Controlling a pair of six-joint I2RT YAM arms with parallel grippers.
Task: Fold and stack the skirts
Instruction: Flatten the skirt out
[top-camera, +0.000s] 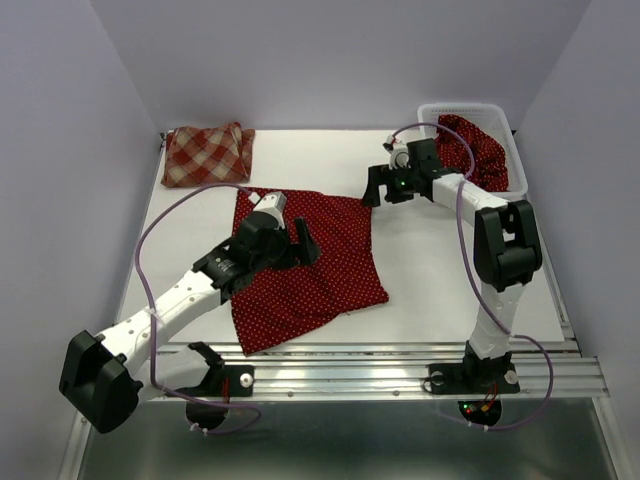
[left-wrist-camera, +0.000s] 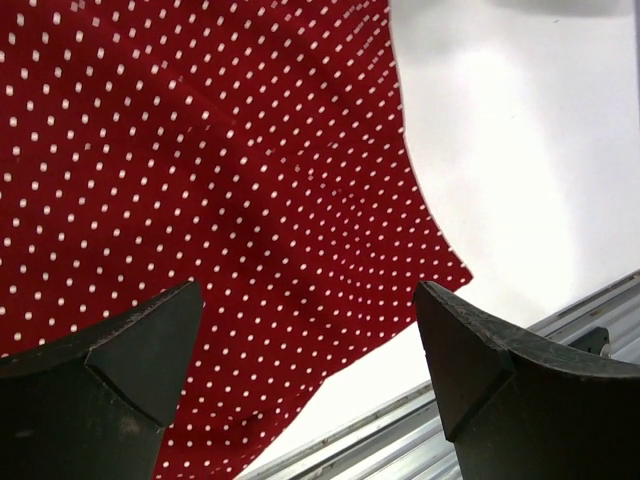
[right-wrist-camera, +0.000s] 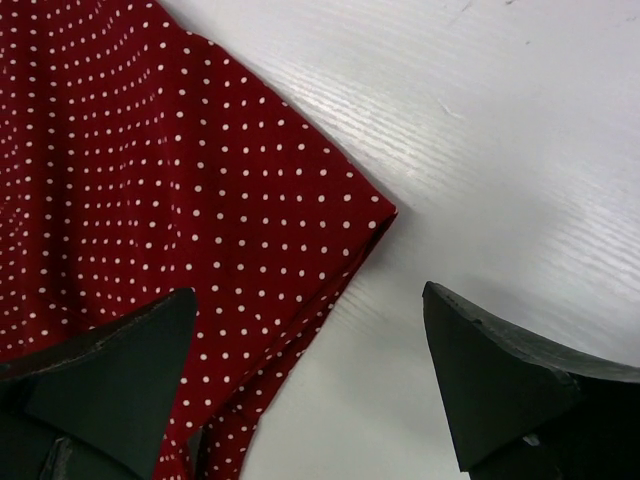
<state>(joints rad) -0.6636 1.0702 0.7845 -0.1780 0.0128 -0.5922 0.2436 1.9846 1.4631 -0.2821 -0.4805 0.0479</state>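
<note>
A dark red dotted skirt (top-camera: 310, 265) lies spread flat on the table's middle. My left gripper (top-camera: 303, 245) hovers open and empty over its middle; in the left wrist view the skirt (left-wrist-camera: 200, 180) fills the space under the open gripper (left-wrist-camera: 310, 370). My right gripper (top-camera: 376, 190) is open and empty above the skirt's far right corner (right-wrist-camera: 385, 212), which lies between its fingers (right-wrist-camera: 120, 370). The red-and-cream checked skirt (top-camera: 207, 153) lies folded at the back left. A second dotted skirt (top-camera: 478, 148) sits bunched in the basket.
A white mesh basket (top-camera: 515, 150) stands at the back right corner. The metal rail (top-camera: 400, 365) runs along the table's near edge and also shows in the left wrist view (left-wrist-camera: 560, 340). Grey walls enclose the table on three sides.
</note>
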